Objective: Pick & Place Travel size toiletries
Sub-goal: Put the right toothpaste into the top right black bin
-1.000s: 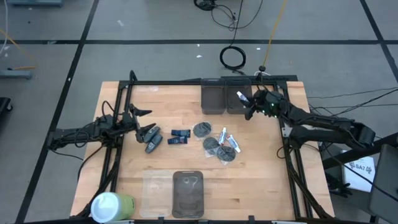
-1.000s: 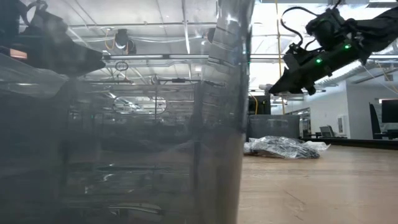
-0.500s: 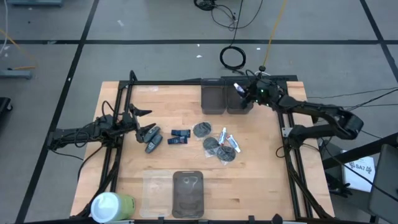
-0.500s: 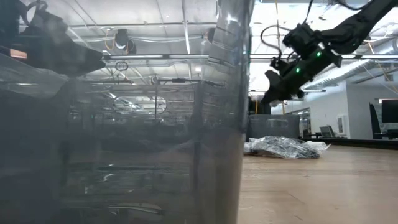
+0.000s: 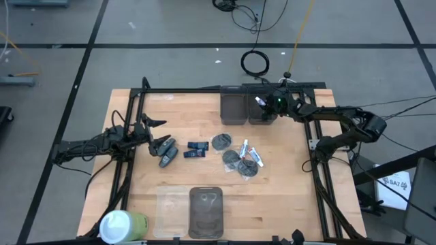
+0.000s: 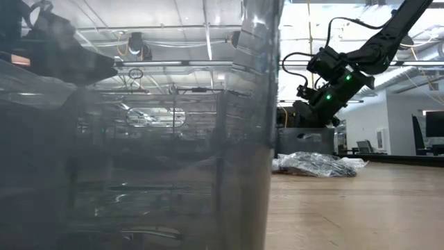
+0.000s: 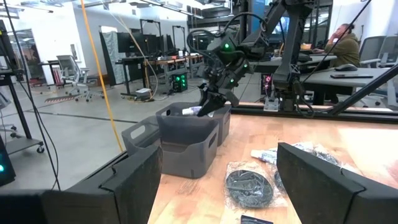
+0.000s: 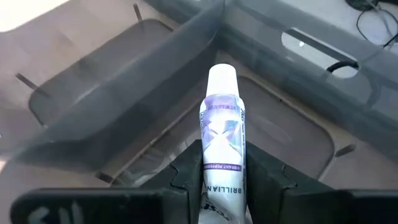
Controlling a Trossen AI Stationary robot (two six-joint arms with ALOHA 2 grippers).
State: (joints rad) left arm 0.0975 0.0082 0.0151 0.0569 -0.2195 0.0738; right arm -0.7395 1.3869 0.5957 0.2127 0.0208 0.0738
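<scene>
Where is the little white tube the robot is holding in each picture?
High view: white tube at the right gripper, over the right-hand grey bin.
Low view: cannot make it out.
Left wrist view: tube above that bin.
Right wrist view: tube between the fingers, bin below.
Shared landmark: the bin.

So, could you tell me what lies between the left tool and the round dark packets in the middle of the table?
In the high view, two small dark blue packs lie on the wood between the left tool and the round packets; two grey ones lie nearer the tool.
</scene>
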